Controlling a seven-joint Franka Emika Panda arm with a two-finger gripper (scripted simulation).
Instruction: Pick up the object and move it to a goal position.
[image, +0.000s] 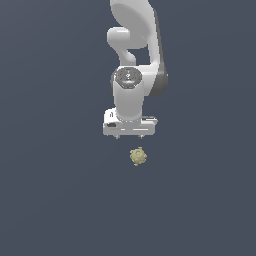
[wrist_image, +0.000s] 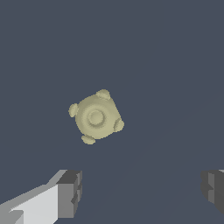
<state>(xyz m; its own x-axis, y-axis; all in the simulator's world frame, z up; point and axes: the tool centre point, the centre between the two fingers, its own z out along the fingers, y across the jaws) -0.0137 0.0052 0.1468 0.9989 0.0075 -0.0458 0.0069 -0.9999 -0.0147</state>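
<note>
White claw (image: 129, 136) spread wide (grasping nothing), clear of the knobbly tan object (wrist_image: 96, 117).

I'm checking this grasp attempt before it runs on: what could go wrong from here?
1. The knobbly object sits off the line between the open tool's fingers, so a straight descent might miss it or clip it.
2. It is roughly round with short bumps, so a nudge could roll it away.

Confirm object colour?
Pale olive-tan, plain, no pattern; the object shows best in the wrist view.
</note>
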